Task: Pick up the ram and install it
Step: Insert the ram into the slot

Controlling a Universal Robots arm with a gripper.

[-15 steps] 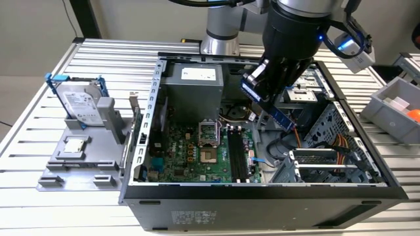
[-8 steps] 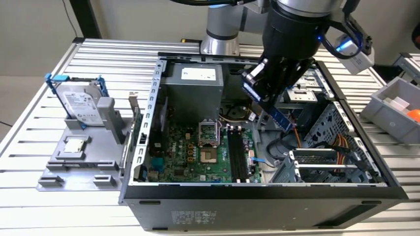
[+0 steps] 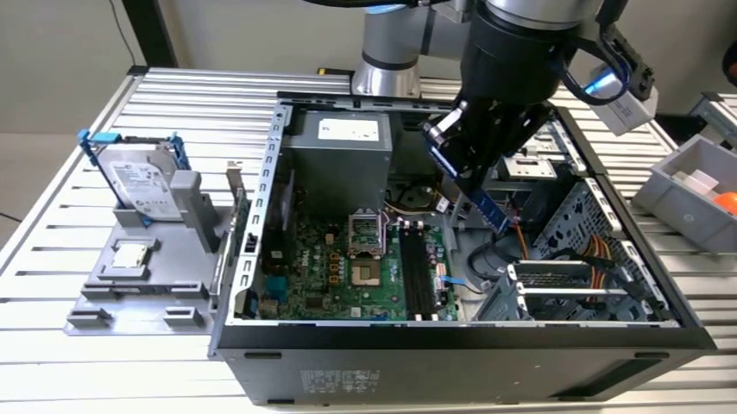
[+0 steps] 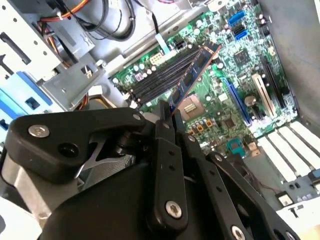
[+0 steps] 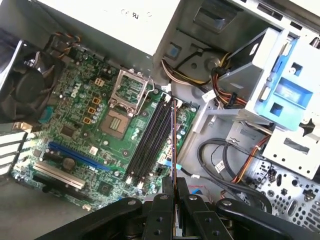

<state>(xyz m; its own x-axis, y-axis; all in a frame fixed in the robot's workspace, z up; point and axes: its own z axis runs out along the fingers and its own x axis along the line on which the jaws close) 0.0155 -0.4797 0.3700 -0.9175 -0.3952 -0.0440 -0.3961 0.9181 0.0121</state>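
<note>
My gripper hangs inside the open computer case, shut on the ram. The ram is a long thin stick that slants down from the fingers toward the green motherboard. In the second wrist view the ram reaches out from the gripper over the black memory slots, held above them. In the first wrist view the ram appears edge-on as a thin line out of the gripper, running beside the black slots. The same slots lie below the stick in the exterior view.
A grey stand on the exterior view's left holds a silver hard drive in a blue frame and a small square processor chip. A power supply, a drive cage and cables crowd the case. A grey bin stands at the right.
</note>
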